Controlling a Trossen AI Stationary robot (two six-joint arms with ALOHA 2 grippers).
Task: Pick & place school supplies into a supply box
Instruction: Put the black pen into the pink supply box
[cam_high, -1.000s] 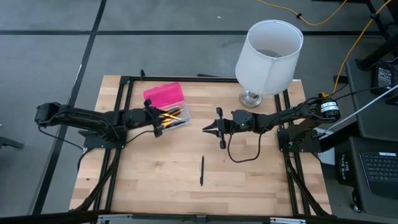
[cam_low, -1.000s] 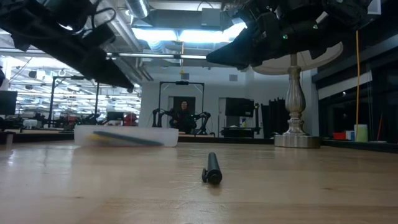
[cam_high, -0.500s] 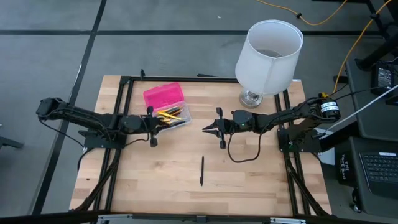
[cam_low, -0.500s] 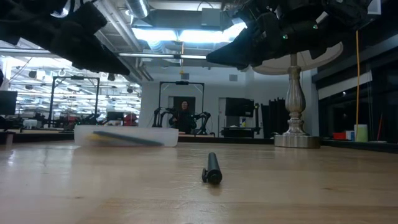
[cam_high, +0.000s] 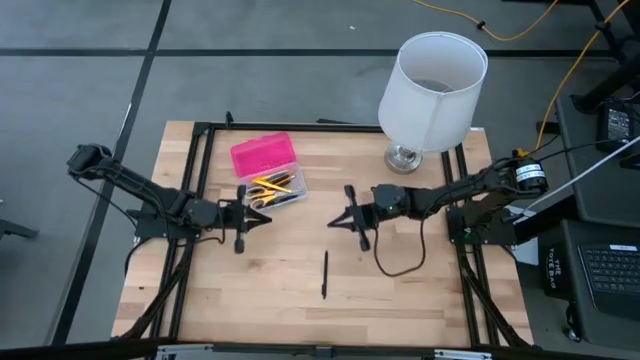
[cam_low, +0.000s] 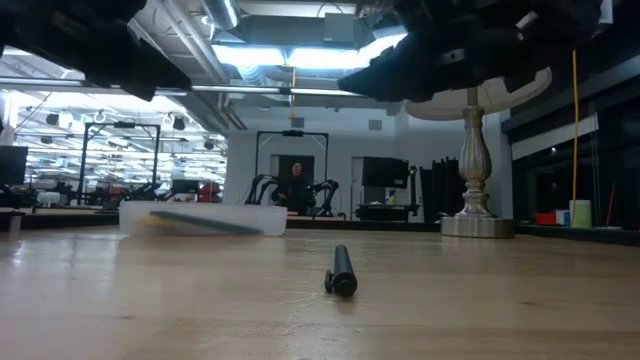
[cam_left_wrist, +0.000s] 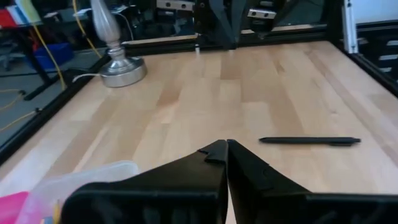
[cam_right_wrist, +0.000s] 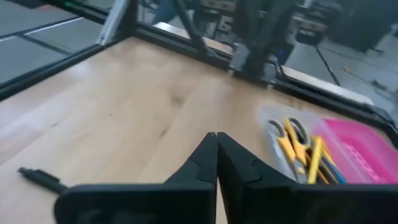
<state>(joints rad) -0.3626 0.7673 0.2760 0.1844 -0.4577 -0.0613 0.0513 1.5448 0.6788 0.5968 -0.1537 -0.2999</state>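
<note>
A single black pen (cam_high: 324, 274) lies alone on the bare wooden table (cam_high: 400, 290), nearest the front edge and well apart from everything else; in the low view it points end-on at the camera (cam_low: 341, 272), and the left wrist view shows it lying flat (cam_left_wrist: 310, 141). Behind it, toward the middle of the table, the right gripper (cam_high: 335, 220) hangs above the wood with its jaws pressed together and nothing between them, tips pointing toward the left arm; the right wrist view shows the two dark fingers (cam_right_wrist: 199, 163) meeting in a closed wedge. Opposite it, the left gripper (cam_high: 262, 217) sits just in front of the supply box (cam_high: 268, 170), jaws likewise together and empty, its fingers (cam_left_wrist: 211, 163) touching along their length. The box stands open toward the back left of the table, its hot-pink lid (cam_high: 263, 153) lying flat behind the clear base (cam_high: 290, 190); inside the base rest yellow and orange pencils (cam_right_wrist: 317, 158) and the scissors (cam_right_wrist: 287, 138) with yellow-orange handles. Farthest back, at the right rear corner, stands a lamp with a large white lampshade (cam_high: 433, 78) on a silvery base (cam_left_wrist: 122, 70); beyond the table, a person (cam_low: 295, 182) shows in the room.
</note>
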